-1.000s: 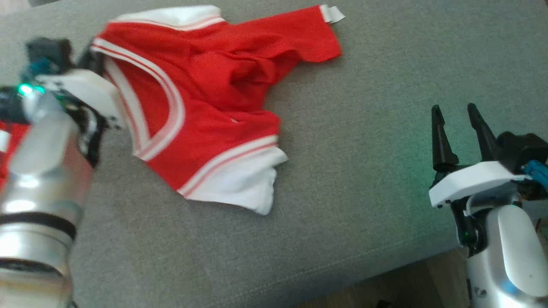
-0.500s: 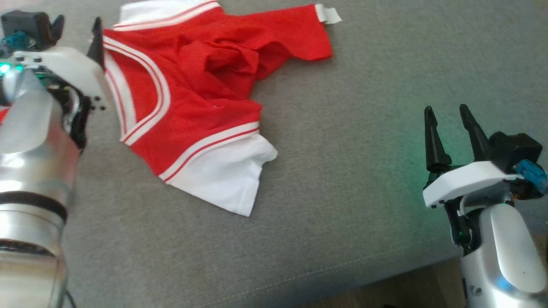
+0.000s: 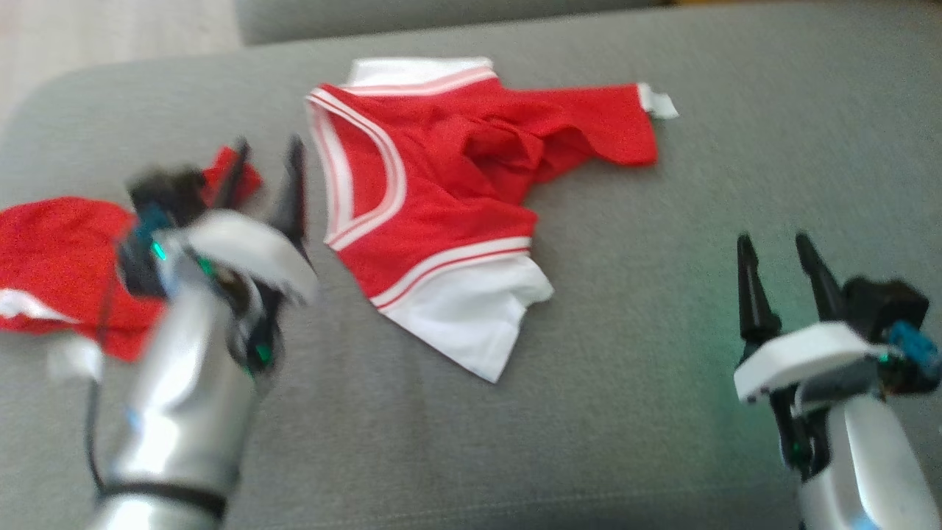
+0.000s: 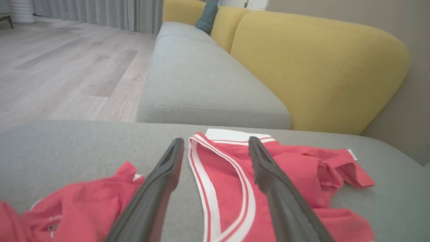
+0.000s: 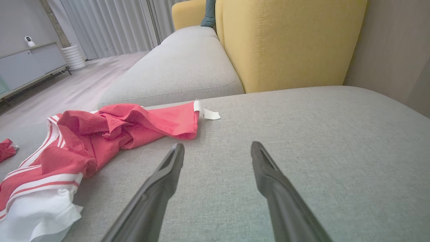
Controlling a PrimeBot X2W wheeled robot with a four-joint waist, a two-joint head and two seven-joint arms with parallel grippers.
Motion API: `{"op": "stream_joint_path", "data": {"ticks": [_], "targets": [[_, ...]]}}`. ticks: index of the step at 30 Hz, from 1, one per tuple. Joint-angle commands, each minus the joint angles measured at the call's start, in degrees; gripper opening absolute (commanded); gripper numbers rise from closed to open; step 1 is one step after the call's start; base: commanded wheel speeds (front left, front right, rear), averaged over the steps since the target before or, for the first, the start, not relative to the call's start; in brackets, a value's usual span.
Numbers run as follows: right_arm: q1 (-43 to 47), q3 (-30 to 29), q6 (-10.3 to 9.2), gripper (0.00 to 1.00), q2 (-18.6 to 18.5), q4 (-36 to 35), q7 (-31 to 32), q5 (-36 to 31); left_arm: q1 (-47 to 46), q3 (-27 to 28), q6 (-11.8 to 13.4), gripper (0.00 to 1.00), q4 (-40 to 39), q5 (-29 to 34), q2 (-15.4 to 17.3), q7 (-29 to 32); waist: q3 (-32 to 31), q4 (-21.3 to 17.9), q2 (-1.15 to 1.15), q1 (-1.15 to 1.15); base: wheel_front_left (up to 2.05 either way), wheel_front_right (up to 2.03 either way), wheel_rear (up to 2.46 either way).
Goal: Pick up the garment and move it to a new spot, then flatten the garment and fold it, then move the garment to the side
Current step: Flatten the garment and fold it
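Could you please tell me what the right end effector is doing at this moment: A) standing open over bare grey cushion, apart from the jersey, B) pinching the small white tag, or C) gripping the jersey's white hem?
A: the right end effector has its fingers spread over the grey cushion, clear of the red and white jersey.

Garments: two. One red-and-white garment (image 3: 441, 221), one crumpled red garment (image 3: 59, 258). Grippers: two, the left gripper (image 3: 268, 143) and the right gripper (image 3: 773, 239), with two dark fingers (image 5: 161, 188) apiece, four in all. Grey seat cushions (image 4: 201, 90): three, counted in the left wrist view. Teal pillow (image 4: 206, 16): one. White tag (image 3: 659, 103): one.
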Motion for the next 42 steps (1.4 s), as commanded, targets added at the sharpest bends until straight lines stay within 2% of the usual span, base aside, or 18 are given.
{"op": "stream_joint_path", "data": {"ticks": [1,5,9,15,23,26,29,34,42], "targets": [[-0.6,1.4,-0.05,1.0,-0.3,-1.8,-0.9,0.5,-0.4,2.1,0.3,1.0,-2.7,0.0,1.3,-0.7,-3.3,3.3,0.0,0.0,0.0,0.0,0.0],[1.7,1.1,-0.05,1.0,-0.3,-1.6,-1.3,1.5,10.2,3.6,3.0,1.0,-11.2,-0.5,-1.5,-0.7,-6.1,5.5,0.0,0.0,0.0,0.0,0.0],[2.8,1.3,-0.05,1.0,-0.3,-1.8,-1.0,2.4,19.9,3.2,5.0,1.0,-18.1,-2.1,-3.3,-0.7,-7.3,6.0,0.0,0.0,0.0,0.0,0.0],[2.6,1.6,-0.05,1.0,-0.3,-2.6,-0.2,2.3,23.9,0.0,7.0,1.0,-22.7,-3.3,-3.7,-0.7,-7.1,5.7,0.0,0.0,0.0,0.0,0.0],[1.8,2.5,-0.05,1.0,-0.3,-3.4,0.2,2.1,23.5,-8.4,5.7,1.0,-21.5,-7.6,-3.8,4.1,-5.2,2.7,0.0,0.0,0.0,0.0,0.0],[1.2,3.1,-0.05,1.0,-0.3,-3.4,0.2,2.0,23.0,-12.5,5.5,1.0,-20.2,-11.6,-3.8,7.0,-4.4,1.3,0.0,0.0,0.0,0.0,0.0],[0.4,3.6,-0.05,1.0,-0.3,-3.4,0.1,2.0,22.2,-15.7,6.3,1.0,-18.4,-15.1,-3.8,9.2,-3.5,-0.3,0.0,0.0,0.0,0.0,0.0],[-0.5,3.9,-0.05,1.0,-0.3,-3.5,-0.1,2.0,20.4,-18.4,8.9,1.0,-15.0,-22.0,-3.8,11.7,-2.0,-2.3,0.0,0.0,0.0,0.0,0.0],[-1.2,4.0,-0.05,1.0,-0.3,-3.4,-0.6,2.0,16.8,-20.7,8.7,1.0,-11.6,-27.4,-3.8,10.1,-0.3,-3.7,0.0,0.0,0.0,0.0,0.0]]}}
